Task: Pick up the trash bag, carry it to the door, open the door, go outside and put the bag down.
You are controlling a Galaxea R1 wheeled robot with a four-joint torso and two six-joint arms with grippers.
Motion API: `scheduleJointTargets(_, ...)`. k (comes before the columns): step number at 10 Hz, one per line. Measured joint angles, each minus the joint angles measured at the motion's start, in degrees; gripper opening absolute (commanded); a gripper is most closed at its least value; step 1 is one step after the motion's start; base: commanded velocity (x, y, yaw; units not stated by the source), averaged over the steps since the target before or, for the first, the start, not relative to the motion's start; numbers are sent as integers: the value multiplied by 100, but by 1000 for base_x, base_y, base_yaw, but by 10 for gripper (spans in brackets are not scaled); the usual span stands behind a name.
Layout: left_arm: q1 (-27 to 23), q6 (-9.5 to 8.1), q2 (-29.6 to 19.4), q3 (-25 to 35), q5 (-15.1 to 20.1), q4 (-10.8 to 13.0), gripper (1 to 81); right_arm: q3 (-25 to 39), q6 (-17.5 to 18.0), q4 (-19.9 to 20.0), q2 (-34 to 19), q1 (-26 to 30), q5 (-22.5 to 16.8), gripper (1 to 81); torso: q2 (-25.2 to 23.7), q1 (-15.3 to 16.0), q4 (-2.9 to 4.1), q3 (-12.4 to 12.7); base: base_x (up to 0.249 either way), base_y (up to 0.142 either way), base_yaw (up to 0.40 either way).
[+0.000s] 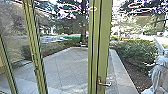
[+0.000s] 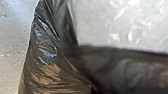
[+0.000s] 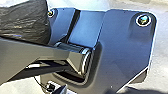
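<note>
The trash bag is glossy, creased plastic. The handle looks like shiny metal, the door frame smooth, the paving like matt stone.

paving — grey slabs, visible joints | edging — pale, straight | sunlight — patchy

You have the crinkled, shiny black plastic trash bag beside your robot's wide, dark plate with round corner fittings; whether they touch, you can't tell. Your grey jointed bar crosses the view, above pale ground.
</note>
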Motion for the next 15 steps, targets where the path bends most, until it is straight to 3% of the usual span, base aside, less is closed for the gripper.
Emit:
scheduleJointTargets(5, -11, 0, 34, -5, -2, 0, 10, 1955, 2, 4, -1100, 59, 13, 811, 0, 0, 0, -48, 0, 0, 0)
scheduleJointTargets(15, -13, 0, 257, -341, -2, 0, 10, 5207, 5, 107, -3380, 61, 187, 811, 0, 2, 0, -79, 0, 0, 0)
